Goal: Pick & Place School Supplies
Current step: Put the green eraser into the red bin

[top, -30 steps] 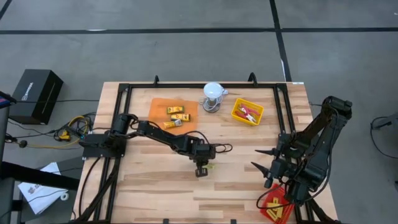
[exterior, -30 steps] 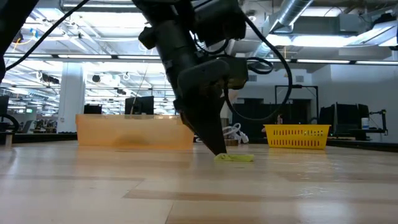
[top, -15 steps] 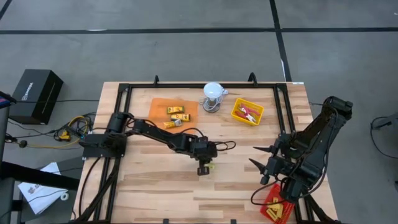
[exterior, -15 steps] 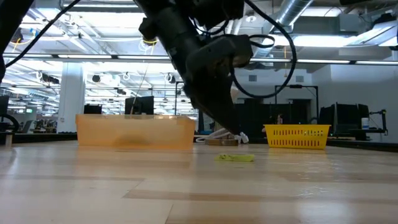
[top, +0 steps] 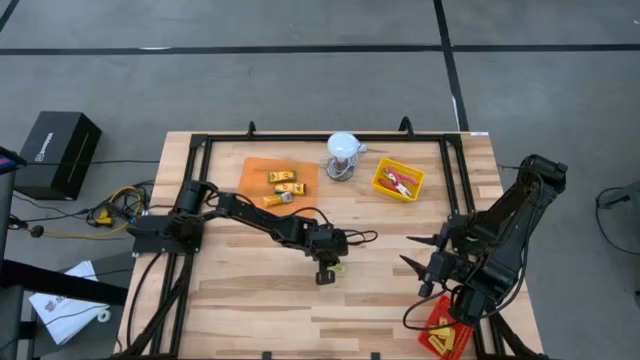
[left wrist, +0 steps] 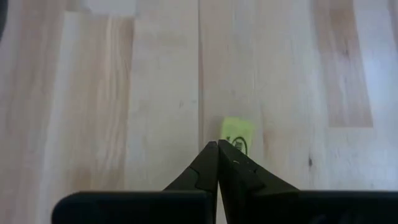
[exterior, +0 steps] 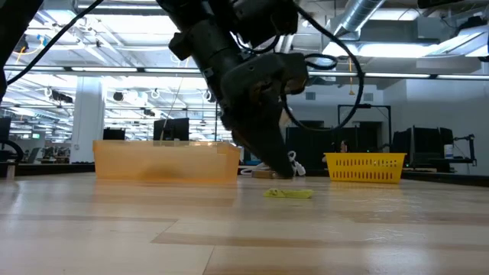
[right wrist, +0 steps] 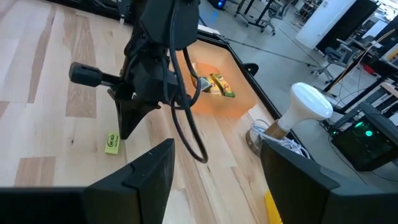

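Note:
A small yellow-green packet lies flat on the wooden table near its middle. My left gripper is shut and slants down, its tips a little above the table, just short of the packet. My right gripper is open at the table's right side, high above the board, with nothing between its fingers. More yellow packets lie on the orange tray. Red-handled tools lie in the yellow tray.
A white domed object stands at the far edge between the two trays. A red tray sits at the near right corner under my right arm. A black frame runs around the table. Bare wood spreads across the near half.
My left gripper, still shut, has lifted its tips off the table beside the yellow-green packet and tipped toward the table's right. The packet stays flat in the same spot.

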